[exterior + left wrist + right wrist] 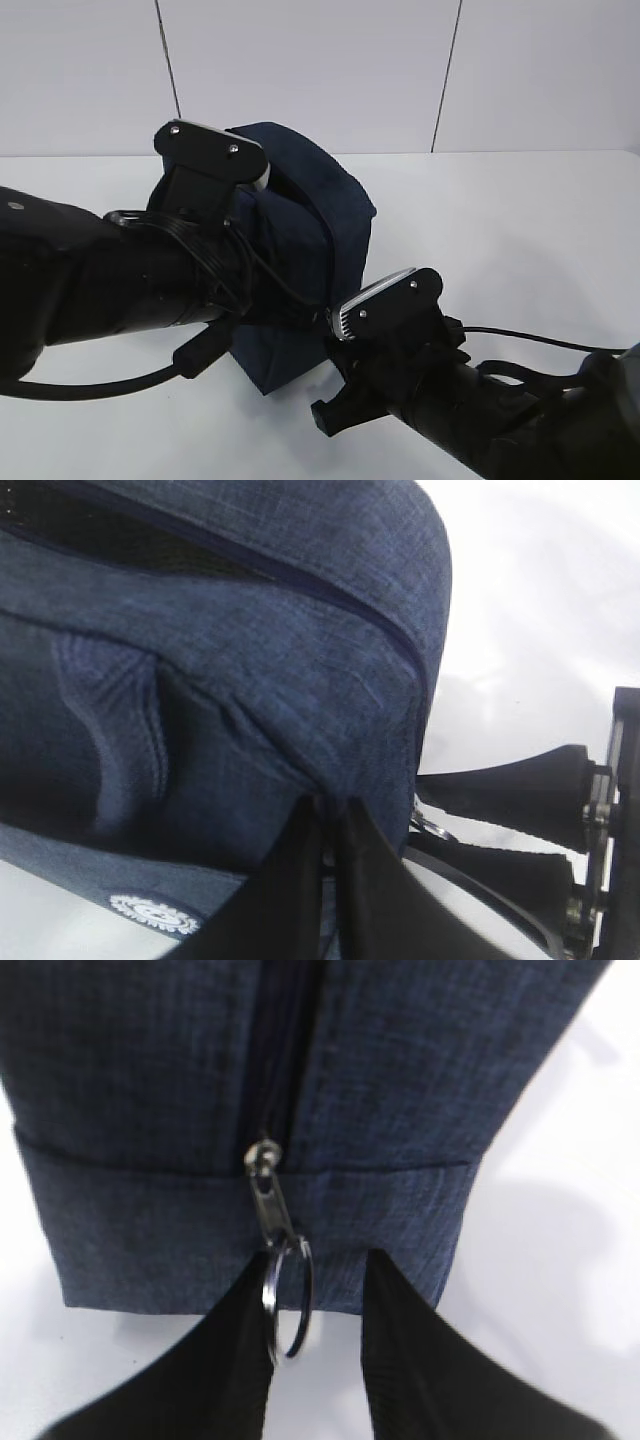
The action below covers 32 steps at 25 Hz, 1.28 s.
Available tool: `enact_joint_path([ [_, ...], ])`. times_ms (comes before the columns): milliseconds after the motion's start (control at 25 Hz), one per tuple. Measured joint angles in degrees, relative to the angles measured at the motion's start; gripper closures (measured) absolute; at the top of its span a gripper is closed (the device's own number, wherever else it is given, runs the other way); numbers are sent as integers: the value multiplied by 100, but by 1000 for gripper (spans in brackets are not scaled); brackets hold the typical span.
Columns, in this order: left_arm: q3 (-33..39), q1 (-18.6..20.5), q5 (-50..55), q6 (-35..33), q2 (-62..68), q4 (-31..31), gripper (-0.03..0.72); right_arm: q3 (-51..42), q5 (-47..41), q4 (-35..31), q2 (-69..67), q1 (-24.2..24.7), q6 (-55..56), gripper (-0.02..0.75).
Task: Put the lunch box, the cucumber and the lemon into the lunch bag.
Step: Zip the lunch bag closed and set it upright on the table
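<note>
I've got the left gripper (pixel 325 880) pinched on the floppy lunch bag (pixel 310 230) at mid-frame, right gripper (pixel 318 1360) spread around the metal ring pull (pixel 287 1300), which looks like the firmest thing to grab.

lunch bag (pixel 320 230) partly behind arms, interior unseen

The scene is viewed by the exterior camera from behind both arms, slanting down across the white counter (pixel 520 230) toward the lunch bag (pixel 310 250) and back wall. The bag's fabric side (pixel 250 680) is seen at very close range from the left wrist. The bag's lower edge and zipper ring (pixel 288 1295) are framed closely from the right wrist. The bag is shared by all three views.
</note>
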<state>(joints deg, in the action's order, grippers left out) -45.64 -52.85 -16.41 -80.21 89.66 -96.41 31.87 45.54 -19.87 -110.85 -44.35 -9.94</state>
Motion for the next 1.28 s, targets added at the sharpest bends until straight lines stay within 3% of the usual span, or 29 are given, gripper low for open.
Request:
enact_joint_path([
  [1280, 0, 0, 0, 0, 0, 0, 695, 0, 0, 151, 0, 0, 0, 509],
])
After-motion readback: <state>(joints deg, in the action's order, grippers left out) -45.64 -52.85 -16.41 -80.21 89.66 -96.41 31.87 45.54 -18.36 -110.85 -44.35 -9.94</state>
